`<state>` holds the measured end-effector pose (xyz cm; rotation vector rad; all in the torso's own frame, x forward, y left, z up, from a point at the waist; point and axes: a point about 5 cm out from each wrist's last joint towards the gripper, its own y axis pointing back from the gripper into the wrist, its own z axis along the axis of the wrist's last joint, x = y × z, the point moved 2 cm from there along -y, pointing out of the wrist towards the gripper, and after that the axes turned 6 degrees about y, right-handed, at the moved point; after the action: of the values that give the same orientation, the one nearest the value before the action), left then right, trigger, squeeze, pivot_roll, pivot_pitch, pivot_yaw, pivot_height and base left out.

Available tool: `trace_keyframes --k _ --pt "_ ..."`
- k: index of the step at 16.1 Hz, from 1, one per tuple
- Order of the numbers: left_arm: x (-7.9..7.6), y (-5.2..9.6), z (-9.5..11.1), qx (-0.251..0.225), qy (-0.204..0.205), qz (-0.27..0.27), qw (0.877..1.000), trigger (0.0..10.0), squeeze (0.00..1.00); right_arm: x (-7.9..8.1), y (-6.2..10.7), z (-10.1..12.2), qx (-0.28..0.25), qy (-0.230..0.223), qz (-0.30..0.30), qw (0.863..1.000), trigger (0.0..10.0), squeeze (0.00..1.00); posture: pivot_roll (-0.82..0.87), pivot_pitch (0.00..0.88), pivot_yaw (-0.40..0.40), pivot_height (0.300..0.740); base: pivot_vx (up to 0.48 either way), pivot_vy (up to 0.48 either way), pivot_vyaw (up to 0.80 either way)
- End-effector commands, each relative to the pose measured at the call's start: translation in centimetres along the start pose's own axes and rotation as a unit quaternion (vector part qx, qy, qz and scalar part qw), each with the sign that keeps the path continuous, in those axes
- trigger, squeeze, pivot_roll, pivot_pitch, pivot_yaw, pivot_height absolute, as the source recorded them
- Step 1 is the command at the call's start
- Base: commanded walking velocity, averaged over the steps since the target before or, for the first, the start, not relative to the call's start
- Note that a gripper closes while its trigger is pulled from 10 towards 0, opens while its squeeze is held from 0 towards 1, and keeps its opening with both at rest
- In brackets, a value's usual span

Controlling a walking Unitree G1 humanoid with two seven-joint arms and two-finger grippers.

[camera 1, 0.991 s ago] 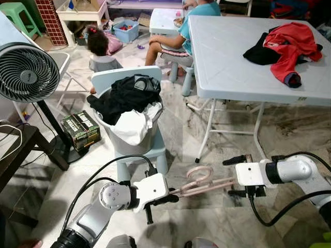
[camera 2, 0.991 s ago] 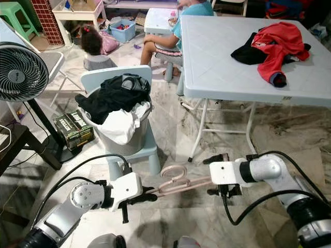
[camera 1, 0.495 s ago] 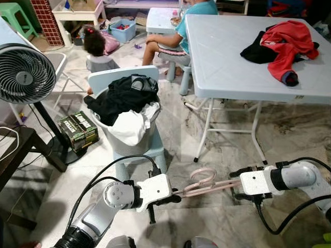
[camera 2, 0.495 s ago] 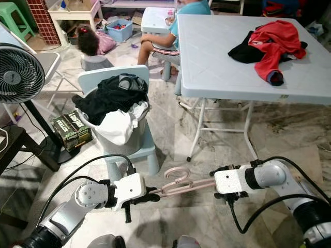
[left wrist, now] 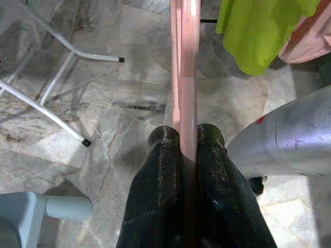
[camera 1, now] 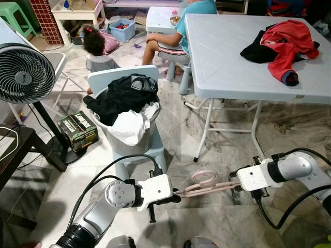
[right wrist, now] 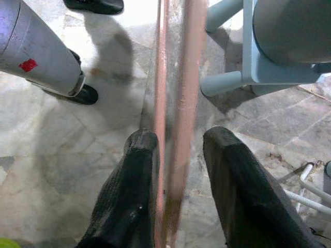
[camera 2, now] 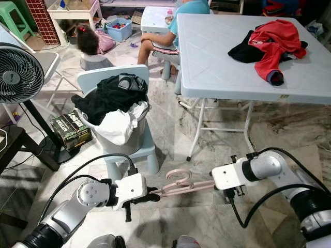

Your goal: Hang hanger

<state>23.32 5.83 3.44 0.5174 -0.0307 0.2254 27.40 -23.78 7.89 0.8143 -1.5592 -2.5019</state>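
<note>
At the far left stands a round black-grilled pedestal fan (camera 1: 24, 73), and near its pole a dark green cardboard box (camera 1: 79, 129) lies on the marble floor (camera 1: 176, 124). Right of these, a pale blue plastic chair (camera 1: 124, 78) carries a grey laundry basket (camera 1: 129, 147) heaped with black and white clothes (camera 1: 125, 101).

Low in the head views, the left hand (camera 1: 175, 195) reaches rightward from its silver arm. Its wrist view shows what the head views cannot: both black fingers (left wrist: 158, 186) are clenched flat against one end of the pink plastic clothes hanger (camera 1: 204, 183), with no gap. The hanger is held level above the floor between the two arms, its curled hook rising at mid-span. That wrist view also shows a lime-green cloth (left wrist: 256, 28) beyond the hanger.

The right hand (right wrist: 178, 155) meets the hanger's other end. From the head, its fingertips show past the white wrist block. Its wrist view shows them spread, the pink bars running between them: one finger (right wrist: 137, 186) lies against the bar, the other stands apart, so this hand is released.

Further right, a white folding plastic desk (camera 1: 227, 57) carries a crumpled red garment (camera 1: 284, 44) lying over a black one (camera 1: 254, 52). Behind the desk's left end a person in a teal shirt (camera 1: 196, 13) sits on a small stool.
</note>
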Motion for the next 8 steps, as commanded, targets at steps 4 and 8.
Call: trace_keyframes --k 4,8 --pt "0.38 -0.22 0.43 -0.001 -0.016 -0.004 1.000 10.0 0.00 0.16 0.56 -0.48 0.012 0.002 0.023 1.000 0.0 0.00 -0.11 0.040 -0.018 0.740 0.000 0.000 0.00" --pt "0.54 -0.37 0.54 -0.001 -0.019 -0.003 1.000 10.0 0.00 0.26 0.35 -0.34 0.008 -0.001 0.026 1.000 0.0 0.00 -0.11 0.034 -0.018 0.740 0.000 0.000 0.00"
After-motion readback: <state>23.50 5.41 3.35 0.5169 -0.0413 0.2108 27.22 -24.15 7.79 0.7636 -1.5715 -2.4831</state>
